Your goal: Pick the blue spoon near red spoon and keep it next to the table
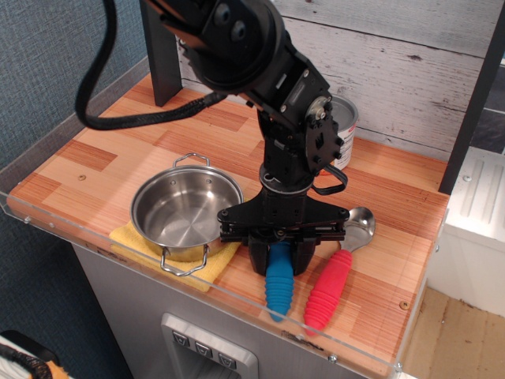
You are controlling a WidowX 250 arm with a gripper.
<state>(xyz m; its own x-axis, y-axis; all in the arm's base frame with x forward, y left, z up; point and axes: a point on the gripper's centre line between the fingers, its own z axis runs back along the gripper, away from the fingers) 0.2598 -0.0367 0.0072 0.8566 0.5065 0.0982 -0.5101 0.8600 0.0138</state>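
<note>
Pincer [280, 258] pinching the blue spoon [278, 283] by its handle at the tabletop's [118, 142] front edge, red spoon [330, 286] just beside

No words for you to read here, no numbers, no readable labels on the can [345, 126], too blurry to tell
</note>
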